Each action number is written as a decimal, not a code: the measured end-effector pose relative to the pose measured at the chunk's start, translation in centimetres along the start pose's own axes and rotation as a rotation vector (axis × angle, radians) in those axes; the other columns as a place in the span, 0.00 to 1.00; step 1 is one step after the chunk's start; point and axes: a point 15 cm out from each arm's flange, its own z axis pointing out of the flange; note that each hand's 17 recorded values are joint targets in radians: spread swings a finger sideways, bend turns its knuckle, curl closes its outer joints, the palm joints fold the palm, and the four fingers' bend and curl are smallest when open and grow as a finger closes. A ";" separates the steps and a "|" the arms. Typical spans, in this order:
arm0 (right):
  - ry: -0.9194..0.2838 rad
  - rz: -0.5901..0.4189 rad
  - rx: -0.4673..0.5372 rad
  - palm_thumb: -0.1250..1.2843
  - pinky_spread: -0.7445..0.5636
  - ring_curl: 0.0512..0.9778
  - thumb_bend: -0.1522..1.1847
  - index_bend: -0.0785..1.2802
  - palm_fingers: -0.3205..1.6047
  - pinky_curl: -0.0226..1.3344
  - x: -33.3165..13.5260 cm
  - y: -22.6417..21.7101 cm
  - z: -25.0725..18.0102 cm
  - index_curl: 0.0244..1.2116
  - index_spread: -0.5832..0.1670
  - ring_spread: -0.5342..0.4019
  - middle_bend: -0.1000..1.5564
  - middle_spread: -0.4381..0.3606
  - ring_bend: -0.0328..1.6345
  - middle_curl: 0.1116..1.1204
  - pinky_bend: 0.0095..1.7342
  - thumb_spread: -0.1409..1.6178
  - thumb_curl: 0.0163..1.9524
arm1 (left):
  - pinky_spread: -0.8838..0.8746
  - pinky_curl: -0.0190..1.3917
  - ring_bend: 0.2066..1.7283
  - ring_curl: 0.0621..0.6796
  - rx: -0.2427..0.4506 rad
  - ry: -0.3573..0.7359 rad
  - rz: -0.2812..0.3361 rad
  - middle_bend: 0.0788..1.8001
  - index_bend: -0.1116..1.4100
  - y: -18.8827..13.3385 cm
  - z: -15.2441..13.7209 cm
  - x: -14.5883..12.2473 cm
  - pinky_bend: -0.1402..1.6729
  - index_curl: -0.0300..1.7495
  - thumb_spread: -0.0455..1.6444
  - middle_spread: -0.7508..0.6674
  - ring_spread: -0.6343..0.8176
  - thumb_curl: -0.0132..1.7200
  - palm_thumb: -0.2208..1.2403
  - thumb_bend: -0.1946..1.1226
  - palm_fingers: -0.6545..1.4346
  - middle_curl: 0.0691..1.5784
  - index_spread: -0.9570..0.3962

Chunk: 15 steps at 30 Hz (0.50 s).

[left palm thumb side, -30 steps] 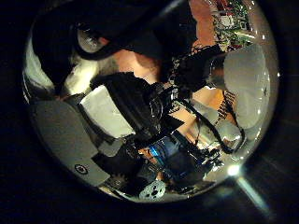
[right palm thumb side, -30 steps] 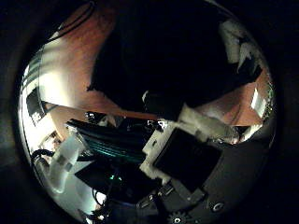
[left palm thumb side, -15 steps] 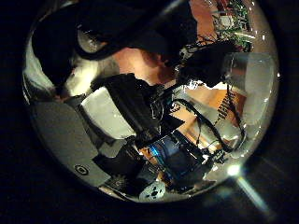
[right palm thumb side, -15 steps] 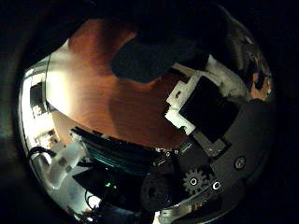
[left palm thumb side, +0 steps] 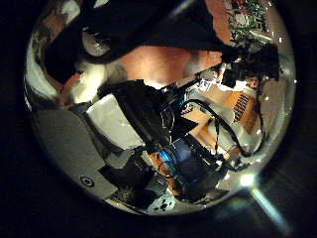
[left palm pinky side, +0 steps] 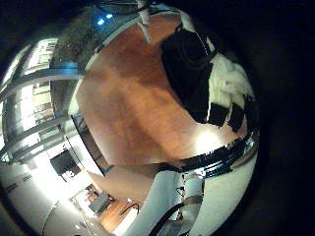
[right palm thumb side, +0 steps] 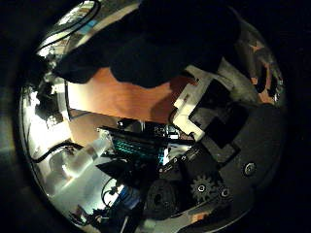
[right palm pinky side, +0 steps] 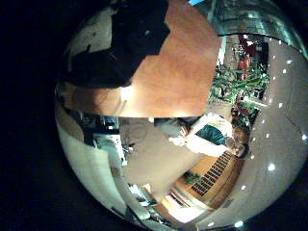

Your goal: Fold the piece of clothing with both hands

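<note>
The piece of clothing is a dark cloth. In the left little finger side palm view it (left palm pinky side: 185, 69) hangs bunched against my left hand's fingers (left palm pinky side: 226, 93), over the wooden table (left palm pinky side: 128, 98). In the left thumb side palm view the cloth (left palm thumb side: 149, 28) lies close above the curled thumb (left palm thumb side: 127, 114), and the other hand (left palm thumb side: 248, 67) is farther off over the table. In the right thumb side palm view the cloth (right palm thumb side: 165, 44) fills the space by the right thumb (right palm thumb side: 209, 105). In the right little finger side palm view the cloth (right palm pinky side: 125, 43) lies under the curled fingers (right palm pinky side: 91, 34).
The table's bare wood (right palm pinky side: 178, 67) stretches beyond the cloth to its edge, and it also shows in the right thumb side palm view (right palm thumb side: 121, 97). Equipment and racks (right palm thumb side: 136, 146) stand past the table edge. Room and floor lie beyond (left palm pinky side: 59, 118).
In the right thumb side palm view the cloth has come closer and now fills more of the picture. In the left thumb side palm view the other hand has drawn farther away.
</note>
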 end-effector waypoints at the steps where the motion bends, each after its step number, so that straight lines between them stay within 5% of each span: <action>1: -0.008 0.003 0.003 0.78 0.41 0.77 0.13 0.70 0.73 0.60 0.0 0.1 -0.4 0.95 0.20 0.32 0.76 0.28 0.82 0.89 0.75 0.76 0.29 | 0.16 0.51 0.73 0.74 -0.004 0.002 0.003 0.55 0.30 0.4 0.1 0.0 0.68 0.59 0.95 0.17 0.15 0.65 0.35 0.82 0.85 0.48 0.18; 9: -0.013 -0.005 -0.008 0.77 0.41 0.78 0.11 0.70 0.73 0.62 0.6 1.1 -3.7 0.96 0.22 0.32 0.77 0.30 0.82 0.87 0.74 0.76 0.30 | 0.16 0.51 0.73 0.74 -0.032 0.017 0.023 0.55 0.30 3.9 -0.3 0.3 0.68 0.59 0.94 0.17 0.15 0.66 0.34 0.81 0.86 0.48 0.17; 15: -0.005 -0.005 0.003 0.76 0.40 0.78 0.11 0.69 0.73 0.62 1.2 -0.1 -6.6 0.95 0.24 0.33 0.77 0.31 0.82 0.85 0.73 0.77 0.31 | 0.15 0.51 0.73 0.75 0.017 0.012 -0.002 0.56 0.31 4.0 -3.0 -0.6 0.68 0.59 0.93 0.17 0.15 0.66 0.34 0.81 0.86 0.48 0.17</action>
